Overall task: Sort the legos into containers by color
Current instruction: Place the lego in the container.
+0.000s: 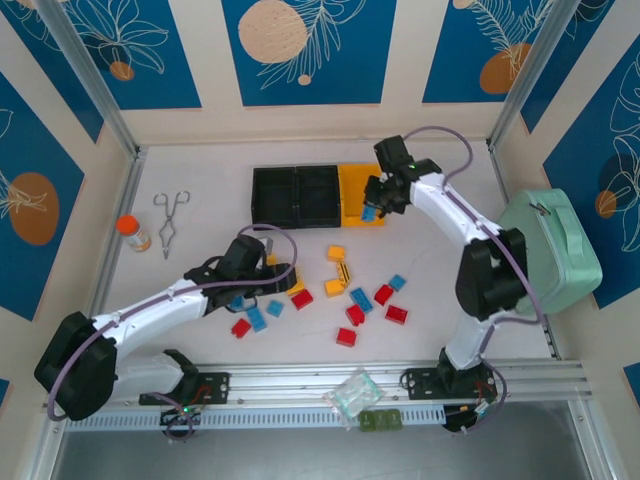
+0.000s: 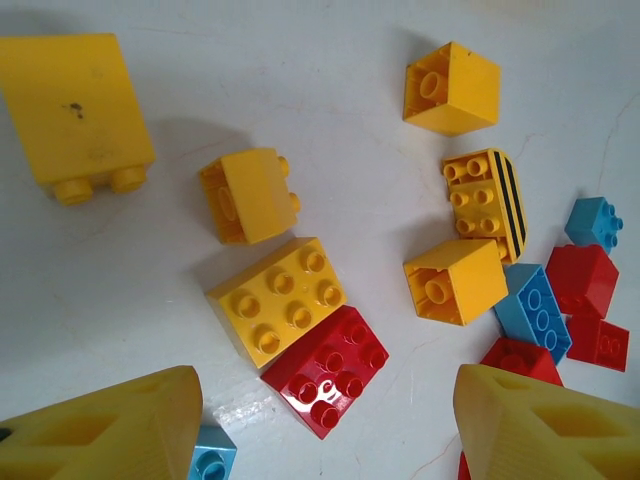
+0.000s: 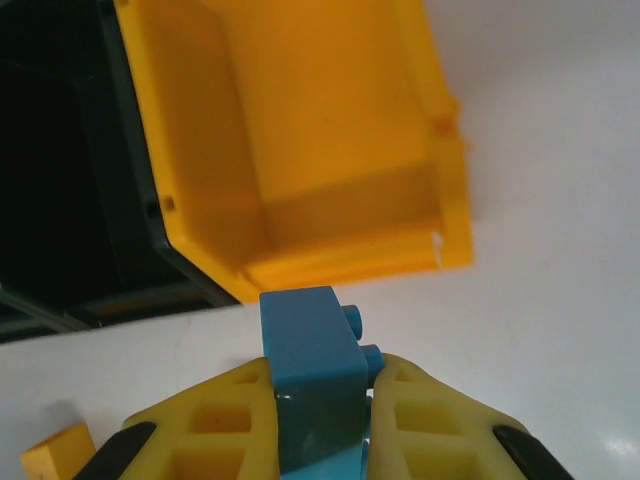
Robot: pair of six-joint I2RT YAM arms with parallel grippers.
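Right pincer point(image 3: 322, 385) clamps blue brick point(image 3: 305, 335) just short of yellow bin point(image 3: 350, 255); best centre it over the yellow bin before release; left pincer point(image 2: 325, 385) gapes above surface point(image 2: 300, 100).

The left arm point(image 1: 150, 305) and right arm point(image 1: 450, 215) wear white shells broken by bulky black joints. A lilac-grey cable point(image 1: 440, 135) loops loosely along each. Their black bases point(image 1: 180, 368) are bolted at the desk's near edge. The left tool point(image 2: 325, 390) and right tool point(image 3: 325, 365) have yellow fingers point(image 3: 215, 425) moulded as hollow lattice. Black strips at their outer edges may be rubber.
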